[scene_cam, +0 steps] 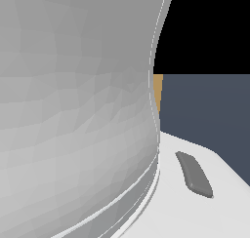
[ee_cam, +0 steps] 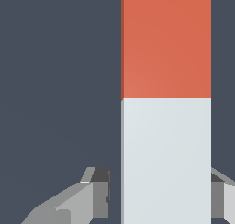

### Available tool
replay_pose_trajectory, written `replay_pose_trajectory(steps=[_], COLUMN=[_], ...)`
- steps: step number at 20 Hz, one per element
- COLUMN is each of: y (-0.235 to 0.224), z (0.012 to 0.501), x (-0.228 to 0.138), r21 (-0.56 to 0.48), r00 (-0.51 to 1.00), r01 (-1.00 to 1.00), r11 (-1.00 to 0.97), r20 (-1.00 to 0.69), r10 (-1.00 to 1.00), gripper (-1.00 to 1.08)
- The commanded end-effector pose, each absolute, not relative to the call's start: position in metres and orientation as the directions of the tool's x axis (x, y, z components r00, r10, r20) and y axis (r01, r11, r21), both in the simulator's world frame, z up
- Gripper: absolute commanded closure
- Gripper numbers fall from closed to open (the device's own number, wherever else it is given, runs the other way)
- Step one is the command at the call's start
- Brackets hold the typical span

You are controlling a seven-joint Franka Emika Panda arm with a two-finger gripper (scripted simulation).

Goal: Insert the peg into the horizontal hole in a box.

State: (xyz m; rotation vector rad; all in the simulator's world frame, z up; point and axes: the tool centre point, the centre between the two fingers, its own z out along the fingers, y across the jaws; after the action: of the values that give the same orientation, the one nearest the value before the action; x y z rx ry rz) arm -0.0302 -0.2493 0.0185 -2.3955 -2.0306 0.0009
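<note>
Wrist view: our gripper (ee_cam: 160,195) straddles the peg (ee_cam: 166,103) at its white end, fingers (ee_cam: 94,195) not visibly touching (grasp uncertain); closing off-centre could skew it.

A flat slate-blue ground (scene_cam: 210,115) shows in the exterior view as a broad band at about three o'clock, plain and evenly coloured, with no marks or texture on it. Above it, at about one o'clock, lies a pure black backdrop (scene_cam: 210,27); the two meet along a straight, level line. In the wrist view the same dull slate-blue ground (ee_cam: 55,81) fills the background, uniform in tone, with nothing else lying on the part that shows.
</note>
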Motion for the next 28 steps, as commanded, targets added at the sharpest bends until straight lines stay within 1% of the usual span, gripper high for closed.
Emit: replay_pose_trajectory(steps=[1,11,16,22,28], y=[-0.250,-0.249,-0.234,-0.185,-0.102], z=[0.018,0.019,0.024,0.043,0.072], x=[-0.030,-0.029,-0.021,0.005,0.041], r21=[0.000,0.000,0.000,0.000,0.000], r00=[0.164,0.163,0.146,0.091,0.002], r01=[0.987,0.987,0.989,0.996,1.000], r11=[-0.164,-0.163,-0.146,-0.091,-0.002], r20=[0.000,0.000,0.000,-0.001,-0.002], r10=[0.987,0.987,0.989,0.996,1.000], gripper=[1.08,1.08,1.08,1.08,1.08])
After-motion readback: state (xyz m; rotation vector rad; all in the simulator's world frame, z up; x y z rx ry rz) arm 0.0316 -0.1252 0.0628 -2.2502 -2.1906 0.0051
